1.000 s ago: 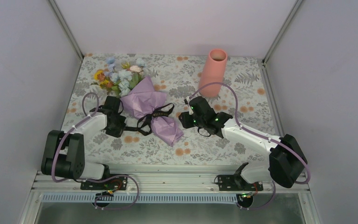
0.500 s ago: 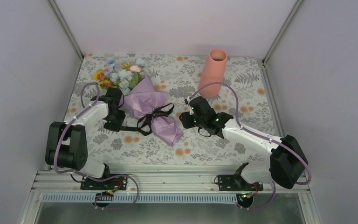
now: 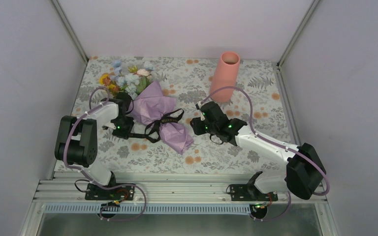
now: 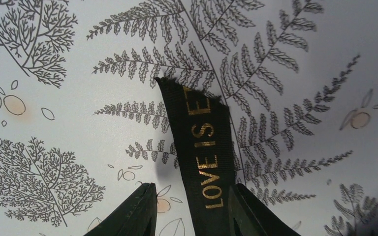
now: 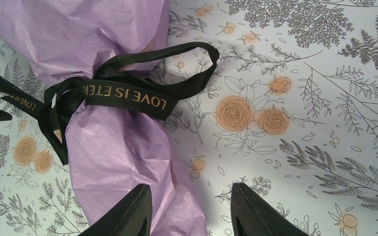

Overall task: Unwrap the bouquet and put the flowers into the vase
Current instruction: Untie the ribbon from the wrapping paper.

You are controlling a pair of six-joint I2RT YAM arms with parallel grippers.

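Close view, looking down on a pale printed tablecloth (image 4: 69,98) patterned with fine grey fern fronds, branching sprigs and a few small orange buds. A black fabric ribbon (image 4: 202,147) with gold capital letters lies flat on the cloth, running from the bottom edge up to a frayed, cut end near the middle. The visible lettering reads "LOVE IS ET". At the bottom edge, the two dark pointed fingertips (image 4: 139,209) of the left gripper (image 4: 192,216) stand parted, one on each side of the ribbon. The right-hand tip sits just beside the ribbon's edge; bare cloth shows between the ribbon and the left-hand tip.
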